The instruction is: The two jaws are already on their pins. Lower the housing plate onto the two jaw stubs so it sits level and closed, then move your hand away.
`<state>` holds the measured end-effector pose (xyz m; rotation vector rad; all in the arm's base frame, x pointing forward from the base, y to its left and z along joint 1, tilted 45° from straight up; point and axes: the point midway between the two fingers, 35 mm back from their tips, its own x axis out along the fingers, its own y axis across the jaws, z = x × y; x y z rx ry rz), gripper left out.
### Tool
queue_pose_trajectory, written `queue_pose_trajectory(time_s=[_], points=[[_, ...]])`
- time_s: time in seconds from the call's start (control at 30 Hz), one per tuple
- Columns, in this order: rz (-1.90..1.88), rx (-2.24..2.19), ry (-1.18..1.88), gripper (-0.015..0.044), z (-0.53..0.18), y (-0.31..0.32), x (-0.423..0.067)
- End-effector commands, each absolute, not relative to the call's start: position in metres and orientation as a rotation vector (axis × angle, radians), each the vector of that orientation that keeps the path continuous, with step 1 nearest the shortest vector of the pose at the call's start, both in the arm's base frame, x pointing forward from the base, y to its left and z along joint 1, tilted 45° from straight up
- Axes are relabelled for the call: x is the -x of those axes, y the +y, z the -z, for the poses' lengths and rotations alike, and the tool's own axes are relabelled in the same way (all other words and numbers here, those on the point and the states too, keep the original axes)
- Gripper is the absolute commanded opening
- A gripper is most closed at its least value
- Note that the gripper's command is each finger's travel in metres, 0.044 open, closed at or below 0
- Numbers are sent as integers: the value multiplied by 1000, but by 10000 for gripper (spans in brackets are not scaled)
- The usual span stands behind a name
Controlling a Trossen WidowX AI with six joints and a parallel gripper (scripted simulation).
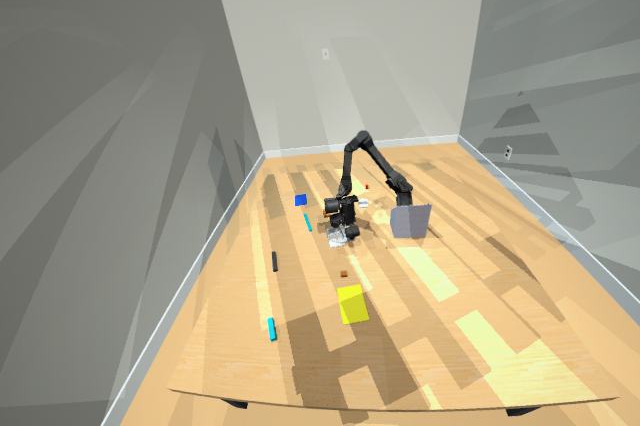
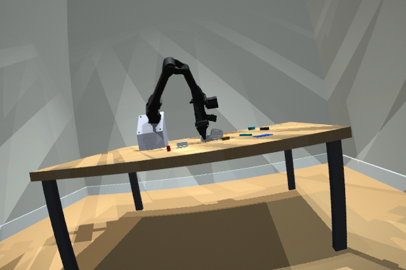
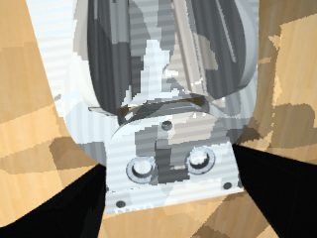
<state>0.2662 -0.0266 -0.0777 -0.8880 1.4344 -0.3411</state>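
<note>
The housing plate (image 3: 208,134), pale grey with two ringed round holes, lies across my wrist view. My gripper (image 3: 167,159) (image 2: 204,139) is shut on its two side edges, one black finger at each side. Past its curved far edge lie the two dark grey jaws (image 3: 103,64) (image 3: 230,69), side by side on a pale, rounded base (image 3: 81,130). The assembly also shows as a grey patch (image 1: 337,237) beside the hand and as a greyish shape (image 2: 217,134). The jaw stubs and pins are hidden under the plate; I cannot tell whether it is fully seated or level.
A grey box (image 1: 409,220) (image 2: 150,139) stands by the arm's base. A small white part (image 1: 363,203) (image 2: 181,144) and a red piece (image 1: 367,186) (image 2: 168,147) lie near it. A blue pad (image 1: 300,199), cyan bar (image 1: 307,222), black bar (image 1: 274,261), brown block (image 1: 343,273) and yellow pad (image 1: 353,304) lie around.
</note>
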Motion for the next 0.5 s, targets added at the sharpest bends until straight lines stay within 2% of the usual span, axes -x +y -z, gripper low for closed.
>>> queue_pose_trajectory(time_s=[0.0,0.47], points=[[336,893,1437,351,78,-27,-265],[336,893,1437,351,80,-29,-266]])
